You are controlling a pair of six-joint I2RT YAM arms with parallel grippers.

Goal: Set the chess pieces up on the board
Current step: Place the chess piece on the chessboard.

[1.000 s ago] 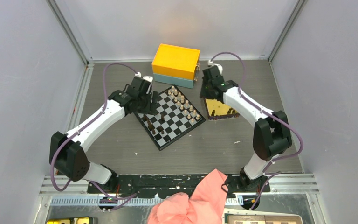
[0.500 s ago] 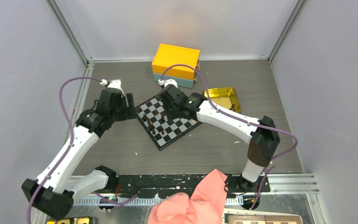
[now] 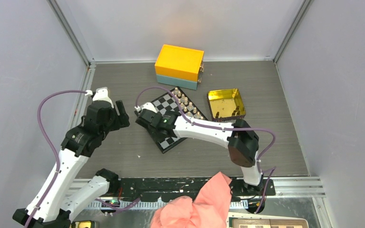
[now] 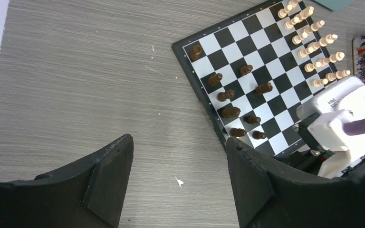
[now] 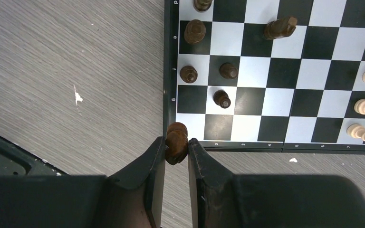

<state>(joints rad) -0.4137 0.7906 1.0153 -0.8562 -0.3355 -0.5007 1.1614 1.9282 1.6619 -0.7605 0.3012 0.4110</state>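
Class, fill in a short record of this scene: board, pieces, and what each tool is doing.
board: black-and-white, on the table
light pieces: standing in two rows along one side
dark pieces: scattered on the opposite half
right tool: shut on a dark piece over the board's corner
left tool: open, empty, above the table beside the board

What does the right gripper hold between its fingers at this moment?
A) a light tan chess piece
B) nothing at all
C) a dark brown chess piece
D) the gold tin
C: the right wrist view shows the right gripper closed on a dark brown chess piece, at the corner of the board.
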